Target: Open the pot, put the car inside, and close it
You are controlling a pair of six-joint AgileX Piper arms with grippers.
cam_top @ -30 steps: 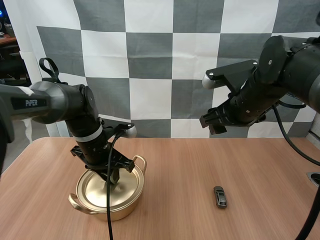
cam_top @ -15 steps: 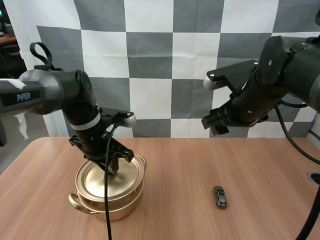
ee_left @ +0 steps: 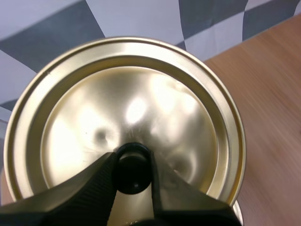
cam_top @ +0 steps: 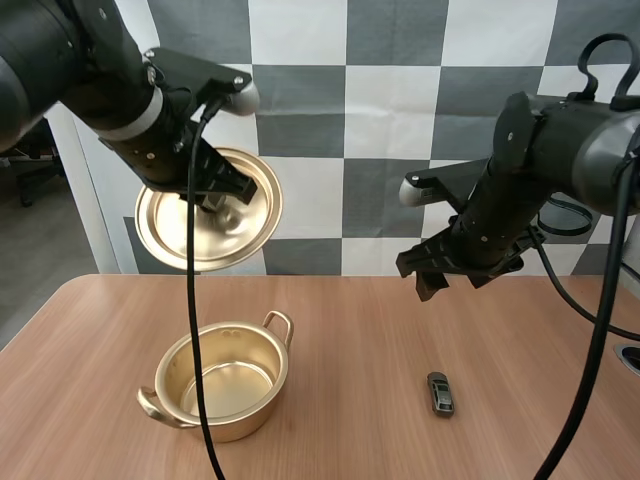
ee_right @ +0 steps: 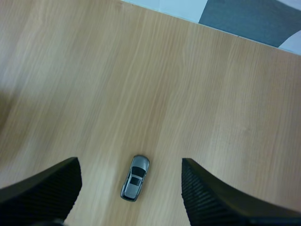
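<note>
Wooden table (cam_top: 360,330), plain brown top, both arms working above it.

Pot (cam_top: 262,400): gold-coloured, two loop handles, standing upright on the table's left half. It is open, the inside shiny, and nothing can be seen in it.

Lid (cam_top: 205,225): same gold metal, held high in the air over the pot and well clear of its rim. It is tilted, its face turned toward the high camera. Seen from the left wrist, the lid (ee_left: 155,103) is a broad dished disc with a raised edge.

Left gripper (cam_top: 215,195): at the middle of the lid. From the left wrist, the left gripper (ee_left: 134,162) is clamped on the lid's black knob (ee_left: 133,169), one ribbed finger pressed to each side of it.

Right gripper (cam_top: 432,280): hanging in the air over the table's right half, touching nothing. From the right wrist, the right gripper (ee_right: 129,162) stands spread wide with nothing between its fingers, their ribbed faces turned to each other and the table far below.

Car (cam_top: 439,393): small grey toy, flat on its wheels on the bare wood to the right of the pot and well apart from it, below the right gripper. From the right wrist, the car (ee_right: 135,178) lies on the table between the two spread fingers, dark windows up.
</note>
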